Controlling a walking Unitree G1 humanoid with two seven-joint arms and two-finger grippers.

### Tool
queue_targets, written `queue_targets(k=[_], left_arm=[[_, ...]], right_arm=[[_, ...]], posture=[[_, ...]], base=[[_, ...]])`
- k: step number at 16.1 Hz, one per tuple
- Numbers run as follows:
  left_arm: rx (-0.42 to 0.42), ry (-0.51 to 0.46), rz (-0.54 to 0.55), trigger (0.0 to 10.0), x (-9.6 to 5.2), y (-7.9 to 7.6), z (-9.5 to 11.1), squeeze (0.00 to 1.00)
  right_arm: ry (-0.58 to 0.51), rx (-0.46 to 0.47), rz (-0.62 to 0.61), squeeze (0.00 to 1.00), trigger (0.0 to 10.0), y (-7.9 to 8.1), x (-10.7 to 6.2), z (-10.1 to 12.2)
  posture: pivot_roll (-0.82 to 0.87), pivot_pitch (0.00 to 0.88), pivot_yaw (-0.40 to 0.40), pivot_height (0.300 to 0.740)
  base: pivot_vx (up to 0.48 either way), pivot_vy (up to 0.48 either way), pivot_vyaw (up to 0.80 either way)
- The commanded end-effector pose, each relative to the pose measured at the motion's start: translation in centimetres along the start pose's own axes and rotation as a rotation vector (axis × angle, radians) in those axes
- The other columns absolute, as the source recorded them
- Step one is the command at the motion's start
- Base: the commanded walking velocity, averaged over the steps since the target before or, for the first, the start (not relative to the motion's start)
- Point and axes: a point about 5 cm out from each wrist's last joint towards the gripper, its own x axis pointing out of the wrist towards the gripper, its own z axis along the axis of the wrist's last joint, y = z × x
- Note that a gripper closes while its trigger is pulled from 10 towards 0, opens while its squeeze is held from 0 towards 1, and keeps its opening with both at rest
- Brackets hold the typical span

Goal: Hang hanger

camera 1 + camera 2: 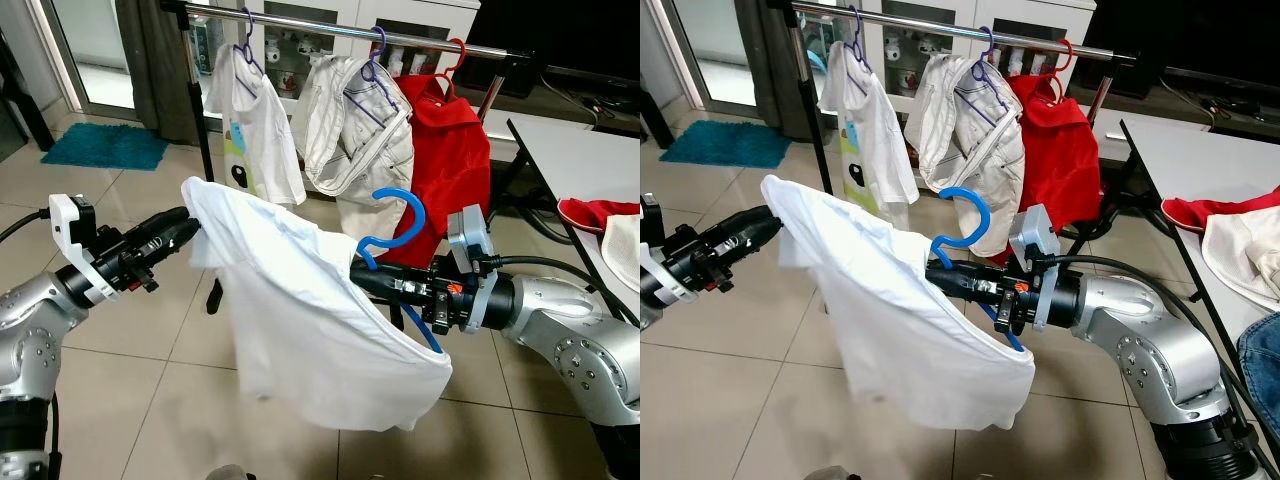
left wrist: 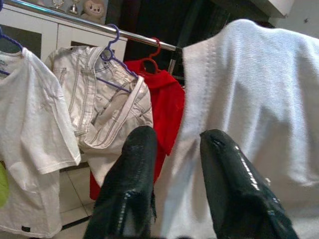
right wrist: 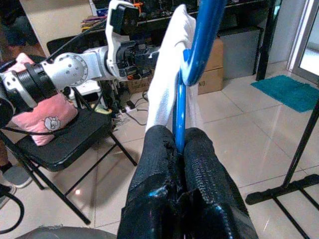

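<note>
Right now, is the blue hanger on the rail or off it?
Off. The blue hanger sits clamped in the right hand, white shirt draped over it, below the rail.

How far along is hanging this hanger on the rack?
Done: the white shirt drapes on the blue hanger. In hand: the right gripper pinches the hanger's stem, and the left gripper is open beside the shirt's far shoulder. Left: the hook is not yet on the rail, where three garments already hang.
</note>
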Motion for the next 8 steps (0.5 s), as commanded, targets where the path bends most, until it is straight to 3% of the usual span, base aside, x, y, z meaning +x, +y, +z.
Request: queue_targets(k=[1, 2, 3, 4, 5, 6, 7, 8], left_arm=[[0.027, 0.014, -0.010, 10.0, 0.4, 0.2, 0.3, 1.00], [0.040, 0.033, -0.012, 10.0, 0.5, 0.5, 0.2, 0.49], [0.048, 0.051, -0.017, 10.0, 0.7, 0.8, 0.1, 0.10], [0.045, 0.070, -0.045, 10.0, 1.0, 0.8, -0.1, 0.00], [0.033, 0.092, -0.084, 10.0, 1.4, 0.7, -0.3, 0.00], [0.019, 0.120, -0.138, 7.3, 2.0, 0.5, -0.6, 0.00], [0.018, 0.126, -0.146, 7.3, 2.1, 0.5, -0.6, 0.00], [0.023, 0.129, -0.140, 0.0, 2.5, 0.7, -0.7, 0.00]], right_arm=[[-0.037, -0.040, 0.013, 0.00, 10.0, 0.1, -0.4, 1.3], [-0.038, -0.041, 0.017, 0.00, 10.0, 0.1, -0.3, 1.4], [-0.040, -0.041, 0.021, 0.00, 10.0, 0.1, -0.3, 1.4], [-0.041, -0.042, 0.024, 0.00, 10.0, 0.2, -0.2, 1.4], [-0.042, -0.042, 0.027, 0.00, 10.0, 0.2, -0.2, 1.4], [-0.044, -0.043, 0.028, 0.00, 10.0, 0.3, -0.1, 1.4], [-0.044, -0.043, 0.027, 0.00, 10.0, 0.3, -0.1, 1.4], [-0.045, -0.042, 0.027, 0.00, 10.0, 0.4, -0.1, 1.4]], posture=[[-0.10, 0.000, -0.049, 0.740], [-0.10, 0.000, -0.048, 0.740], [-0.10, 0.000, -0.049, 0.740], [-0.10, 0.000, -0.049, 0.740], [-0.10, 0.000, -0.049, 0.740], [-0.10, 0.000, -0.039, 0.740], [-0.10, 0.000, -0.039, 0.740], [-0.10, 0.000, -0.036, 0.740]], base=[[0.000, 0.000, 0.00], [0.000, 0.000, 0.00], [0.000, 0.000, 0.00], [0.000, 0.000, 0.00], [0.000, 0.000, 0.00], [0.000, 0.000, 0.00], [0.000, 0.000, 0.00], [0.000, 0.000, 0.00]])
